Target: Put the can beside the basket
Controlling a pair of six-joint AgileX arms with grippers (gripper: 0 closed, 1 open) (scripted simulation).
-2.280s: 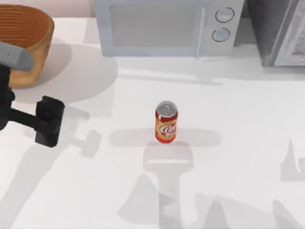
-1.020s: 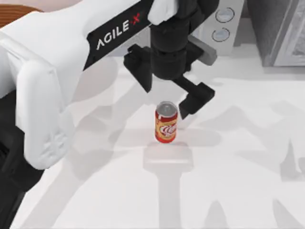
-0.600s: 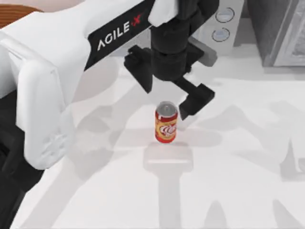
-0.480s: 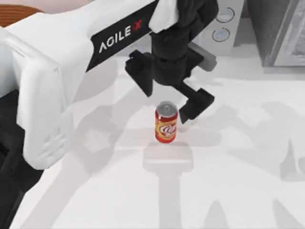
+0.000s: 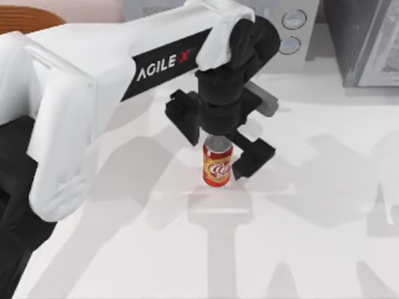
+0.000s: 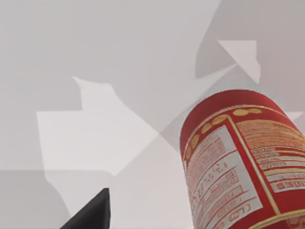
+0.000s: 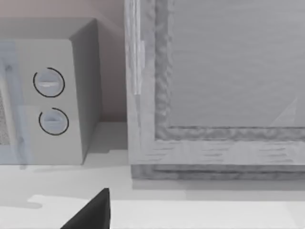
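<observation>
Tabletop: white, crossed by grey shadows; it carries everything below.
Left arm: white shell with white and red AGILEX lettering on a black band; reaches from the top view's left edge across to the middle of the tabletop, black wrist pointing down.
Microwave: pale grey, at the far edge; two round dials show beside the arm. The right wrist view shows the same two dials.
Grey cabinet: far right corner, just right of the microwave; textured frame fills much of the right wrist view.
Basket: far left corner, only a strip of orange-brown rim above the arm; well apart from the can.
Left hand: directly over the can, fingers spread wide, one finger on the can's left, the other on its right; neither clearly touches.
Can: upright at mid-tabletop, red and gold, silver top; between the fingers. Left wrist view shows its printed label side close up.
Right hand: one dark fingertip in its wrist view; cannot tell how it stands.
</observation>
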